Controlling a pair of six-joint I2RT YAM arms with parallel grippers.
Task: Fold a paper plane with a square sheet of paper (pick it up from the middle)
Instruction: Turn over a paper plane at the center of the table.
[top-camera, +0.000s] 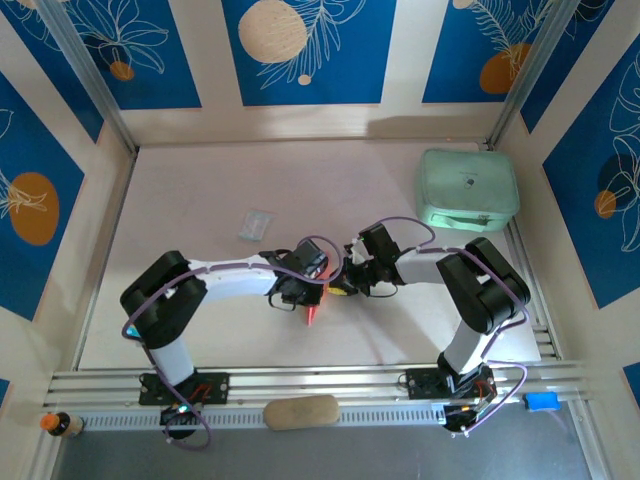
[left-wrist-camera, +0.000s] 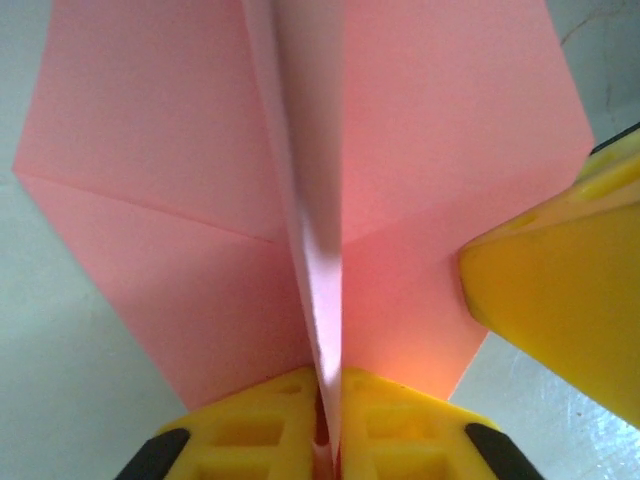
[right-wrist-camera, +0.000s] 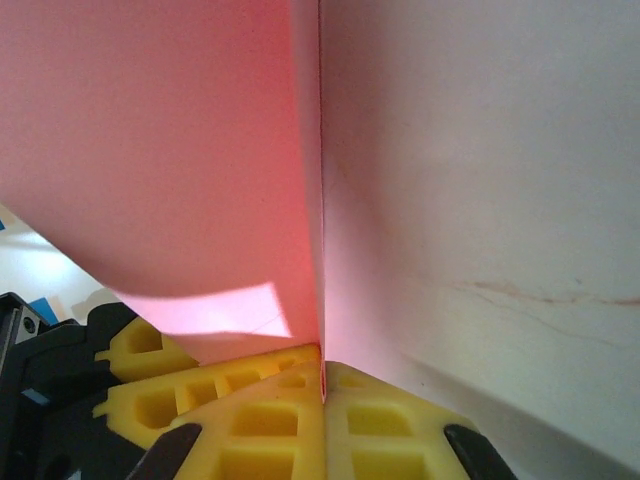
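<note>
The salmon-pink square sheet of paper (left-wrist-camera: 180, 170) is folded along a centre crease, with slanted folds running to a point, roughly the form of a paper plane. In the top view its pointed tip (top-camera: 313, 315) hangs below the two grippers, which meet above the table's middle. My left gripper (left-wrist-camera: 330, 385) is shut on the upright centre fold, the wings spreading to both sides. My right gripper (right-wrist-camera: 322, 370) is shut on a folded edge of the same paper (right-wrist-camera: 170, 150). The right gripper's yellow finger (left-wrist-camera: 560, 300) sits close beside the paper in the left wrist view.
A mint-green rounded case (top-camera: 467, 188) lies at the back right of the white table mat (top-camera: 180, 200). A small clear packet (top-camera: 256, 224) lies left of centre. A tan oblong pad (top-camera: 301, 411) rests on the front rail between the arm bases.
</note>
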